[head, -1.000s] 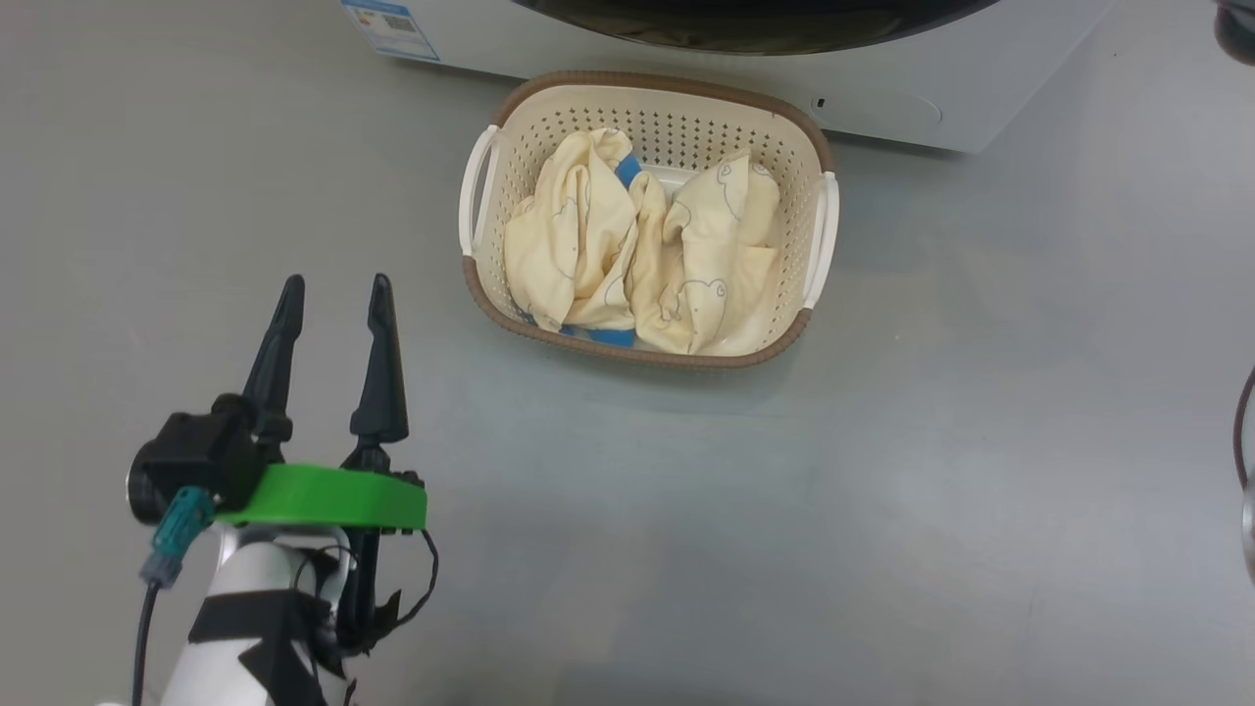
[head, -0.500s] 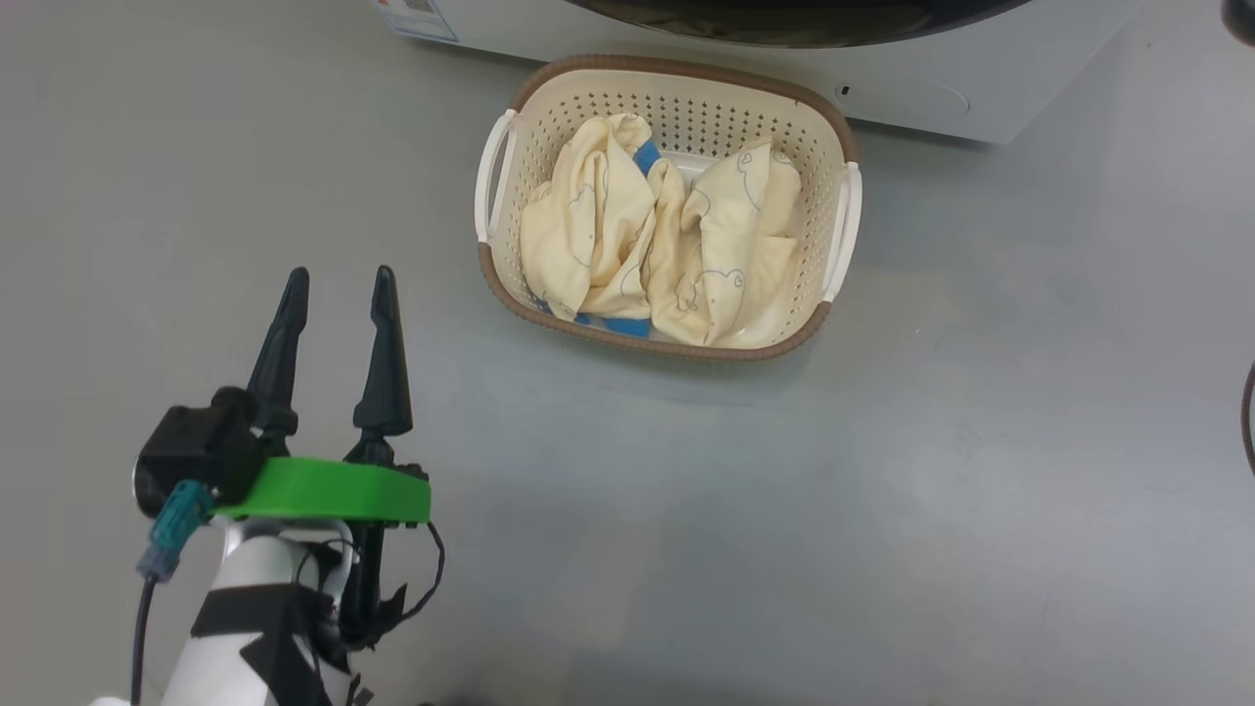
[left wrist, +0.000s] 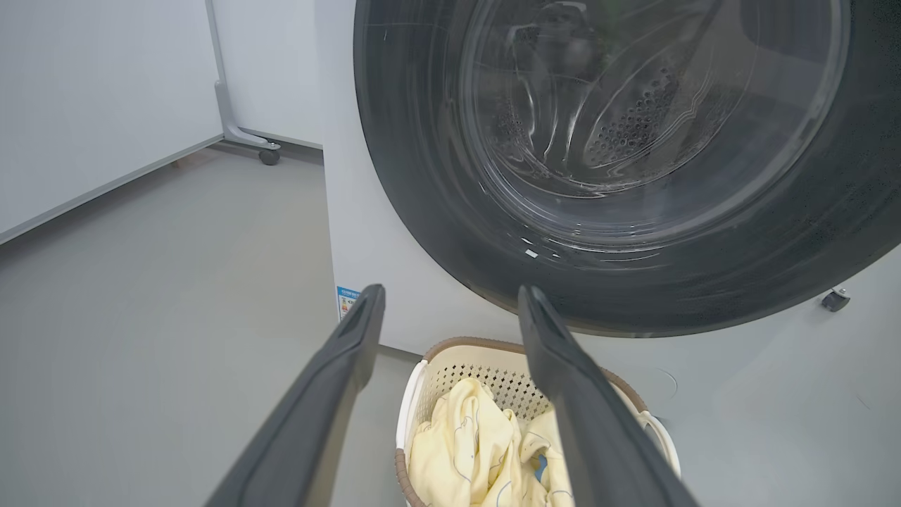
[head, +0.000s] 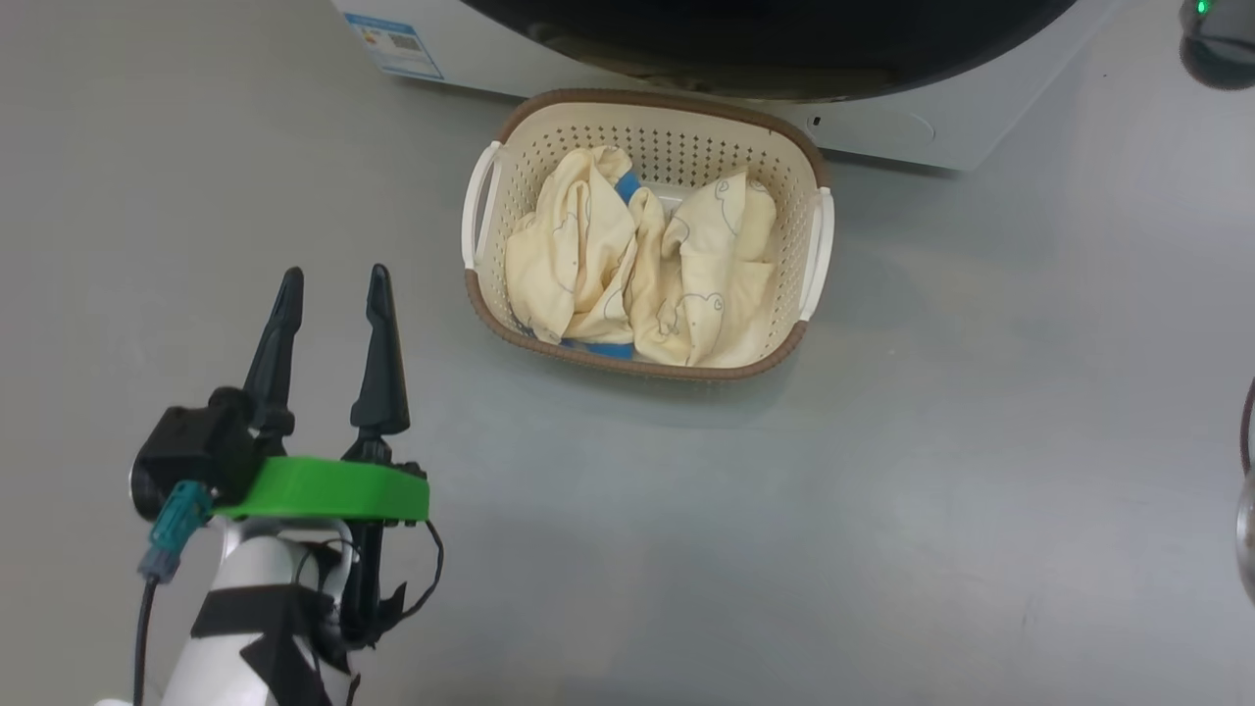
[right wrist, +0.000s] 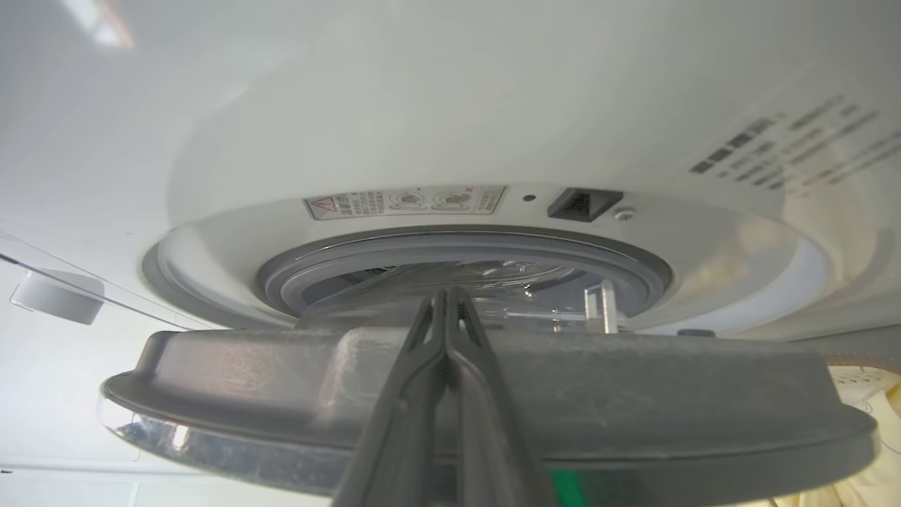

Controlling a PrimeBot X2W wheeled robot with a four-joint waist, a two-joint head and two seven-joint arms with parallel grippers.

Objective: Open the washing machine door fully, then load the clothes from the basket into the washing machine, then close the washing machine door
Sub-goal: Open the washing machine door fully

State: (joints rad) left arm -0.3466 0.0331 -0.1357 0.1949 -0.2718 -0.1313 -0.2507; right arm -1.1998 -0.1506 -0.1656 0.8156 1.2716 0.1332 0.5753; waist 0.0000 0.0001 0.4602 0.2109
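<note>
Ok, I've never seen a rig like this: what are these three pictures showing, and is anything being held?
This is a wheeled robot with two arms, each ending in a two-fingered gripper. The head camera looks down at the grey floor. There the left gripper, open and empty, hangs left of a cream basket of pale yellow clothes, which stands before the white washing machine. The left wrist camera looks along that gripper's fingers at the washing machine door, a black ring around glass. The right wrist camera shows the right gripper shut, nothing between its fingers, at the door's edge. The door stands ajar, the grey gasket behind it.
</note>
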